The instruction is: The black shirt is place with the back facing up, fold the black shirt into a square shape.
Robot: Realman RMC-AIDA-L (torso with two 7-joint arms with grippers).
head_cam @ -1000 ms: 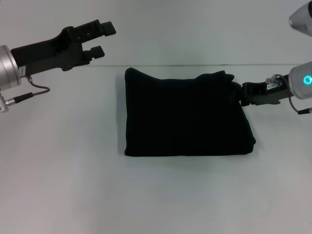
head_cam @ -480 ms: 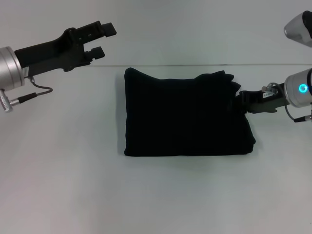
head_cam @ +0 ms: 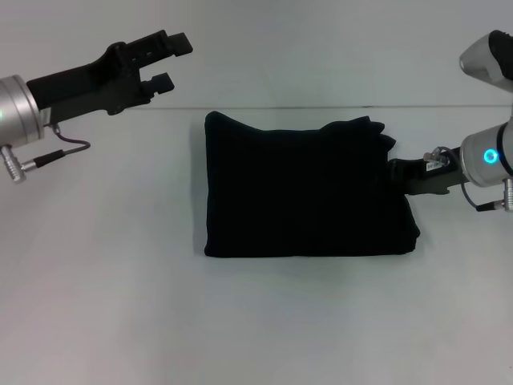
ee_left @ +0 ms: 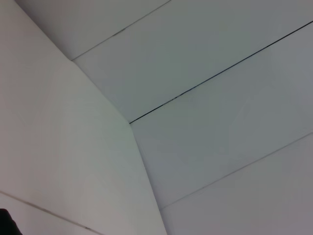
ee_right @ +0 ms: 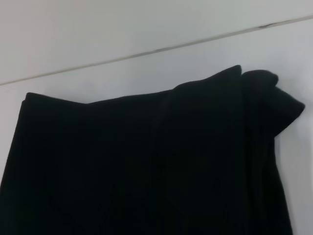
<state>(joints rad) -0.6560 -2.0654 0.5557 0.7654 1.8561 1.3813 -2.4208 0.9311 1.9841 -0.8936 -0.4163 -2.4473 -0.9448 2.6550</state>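
the plain black soft cloth t-shirt (head_cam: pixel 309 188) is lying folded into a near-square at the white table's (head_cam: pixel 120 305) centre, the right gripper (head_cam: pixel 398 172) touching its 3 o'clock edge — finger state untellable — while the left gripper (head_cam: pixel 170 61), fingers spread and empty, is hovering well apart at 10 o'clock.

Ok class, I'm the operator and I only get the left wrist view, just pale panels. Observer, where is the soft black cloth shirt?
Observer: The black shirt lies folded, roughly rectangular, in the middle of the white table.
Operator: And the arms?
Observer: The right gripper is at the shirt's right edge; the left gripper hangs open, raised at far left.
Operator: Is the fold neat?
Observer: Not fully; its far right corner is bunched.
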